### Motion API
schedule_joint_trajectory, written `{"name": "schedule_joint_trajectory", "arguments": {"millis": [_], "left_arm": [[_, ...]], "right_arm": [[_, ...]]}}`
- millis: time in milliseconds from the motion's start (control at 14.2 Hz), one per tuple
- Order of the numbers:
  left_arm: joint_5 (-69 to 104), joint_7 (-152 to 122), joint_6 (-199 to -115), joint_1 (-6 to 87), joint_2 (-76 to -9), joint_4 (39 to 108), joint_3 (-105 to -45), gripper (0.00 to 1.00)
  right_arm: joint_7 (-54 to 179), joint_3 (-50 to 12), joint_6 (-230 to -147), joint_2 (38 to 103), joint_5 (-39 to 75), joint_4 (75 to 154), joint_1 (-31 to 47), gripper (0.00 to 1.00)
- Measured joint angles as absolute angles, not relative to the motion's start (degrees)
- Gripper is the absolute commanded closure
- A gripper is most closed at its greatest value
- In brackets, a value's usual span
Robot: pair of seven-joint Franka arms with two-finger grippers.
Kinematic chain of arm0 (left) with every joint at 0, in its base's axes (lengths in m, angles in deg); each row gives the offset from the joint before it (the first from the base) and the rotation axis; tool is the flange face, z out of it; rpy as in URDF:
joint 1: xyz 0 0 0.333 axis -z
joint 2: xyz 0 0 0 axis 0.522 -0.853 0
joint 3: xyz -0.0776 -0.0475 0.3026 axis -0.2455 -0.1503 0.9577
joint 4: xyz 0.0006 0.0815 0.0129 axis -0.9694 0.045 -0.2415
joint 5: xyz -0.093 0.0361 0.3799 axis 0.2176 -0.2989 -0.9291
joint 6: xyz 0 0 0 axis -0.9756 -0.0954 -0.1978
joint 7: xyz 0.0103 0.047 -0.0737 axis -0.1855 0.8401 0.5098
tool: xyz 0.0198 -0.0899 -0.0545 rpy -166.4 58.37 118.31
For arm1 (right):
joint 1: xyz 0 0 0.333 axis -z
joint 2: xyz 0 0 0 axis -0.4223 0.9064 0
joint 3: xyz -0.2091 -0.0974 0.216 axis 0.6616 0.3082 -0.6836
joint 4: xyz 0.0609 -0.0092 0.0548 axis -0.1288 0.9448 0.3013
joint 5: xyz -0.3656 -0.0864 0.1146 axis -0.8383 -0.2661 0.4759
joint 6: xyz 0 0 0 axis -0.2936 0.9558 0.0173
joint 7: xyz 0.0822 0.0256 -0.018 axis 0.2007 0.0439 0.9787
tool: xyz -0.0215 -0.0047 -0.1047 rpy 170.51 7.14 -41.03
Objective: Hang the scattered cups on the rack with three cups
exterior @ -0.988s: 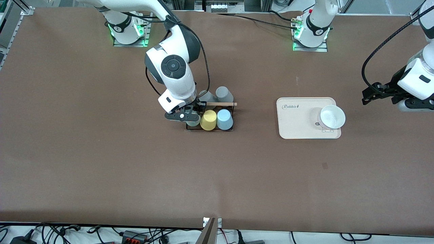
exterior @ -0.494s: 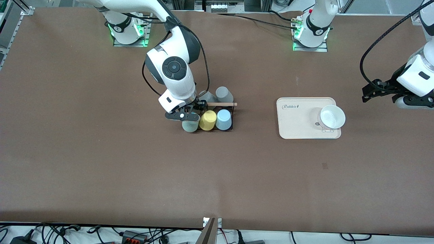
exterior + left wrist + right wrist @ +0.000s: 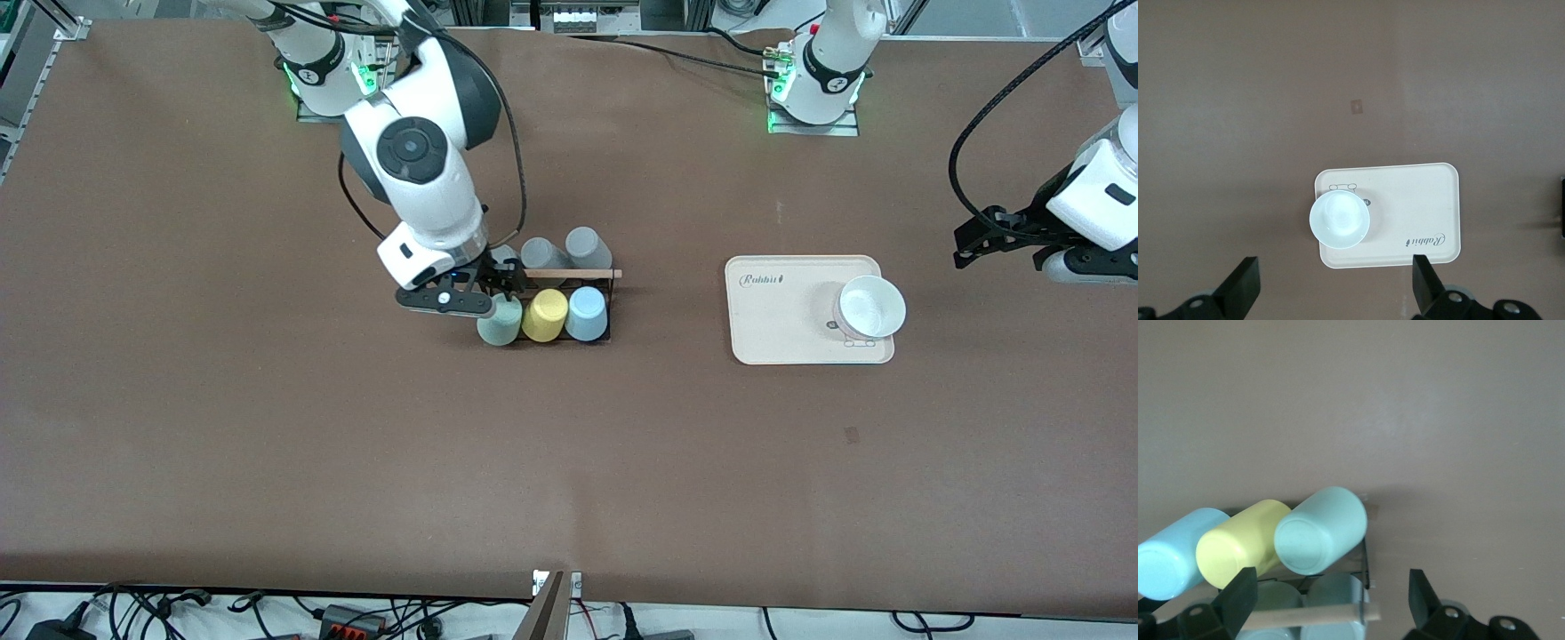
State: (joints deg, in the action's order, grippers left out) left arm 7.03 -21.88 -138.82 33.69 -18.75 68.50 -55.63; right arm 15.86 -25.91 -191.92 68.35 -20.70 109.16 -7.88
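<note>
Rack (image 3: 569,274) sits mid-bench (image 3: 267,427), wooden rod across its top. On the row nearer the front camera hang three cups: mint green cup (image 3: 500,321) at the right arm's end, yellow cup (image 3: 544,316) in the middle, light blue cup (image 3: 587,314) at the left arm's end. Three grey cups (image 3: 565,251) hang on the row farther from the camera. Right end effector (image 3: 494,286) is over the rack's end by the mint cup, jaws wide, holding nothing; right wrist view shows mint cup (image 3: 1320,531), yellow (image 3: 1243,543) and blue (image 3: 1176,553) side by side, tilted. Left end effector (image 3: 976,240) waits above the bench at the left arm's end, jaws wide, empty. Beige tray (image 3: 782,333) with white bowl (image 3: 872,307) on it lies between rack and left end effector; in the left wrist view, tray (image 3: 1418,207), bowl (image 3: 1339,219).
</note>
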Motion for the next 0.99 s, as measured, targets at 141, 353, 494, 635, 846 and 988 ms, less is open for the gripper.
{"name": "schedule_joint_trajectory", "arguments": {"millis": [141,353,494,635,846,988], "left_arm": [[7.03,-21.92,-138.82,33.69,-18.76,68.50,-55.63,0.00],[7.03,-22.06,-138.82,33.68,-18.76,68.49,-55.62,0.00],[7.03,-22.08,-138.82,33.67,-18.76,68.47,-55.61,0.00],[7.03,-22.08,-138.82,33.65,-18.75,68.37,-55.59,0.00],[7.03,-22.08,-138.82,33.65,-18.73,68.17,-55.62,0.00],[7.03,-22.08,-138.82,33.64,-18.71,68.13,-55.61,0.00]], "right_arm": [[16.62,-25.83,-189.65,66.06,-20.70,109.14,-5.89,0.00],[19.77,-25.67,-186.42,62.73,-20.70,109.08,-1.11,0.00],[24.00,-25.53,-183.60,60.03,-20.70,109.05,4.32,0.00],[29.51,-25.35,-180.39,57.19,-20.69,108.99,10.97,0.00],[38.29,-25.13,-176.78,53.60,-20.58,108.97,21.79,0.00],[40.39,-25.08,-174.06,51.87,-20.56,108.63,26.62,0.00]]}}
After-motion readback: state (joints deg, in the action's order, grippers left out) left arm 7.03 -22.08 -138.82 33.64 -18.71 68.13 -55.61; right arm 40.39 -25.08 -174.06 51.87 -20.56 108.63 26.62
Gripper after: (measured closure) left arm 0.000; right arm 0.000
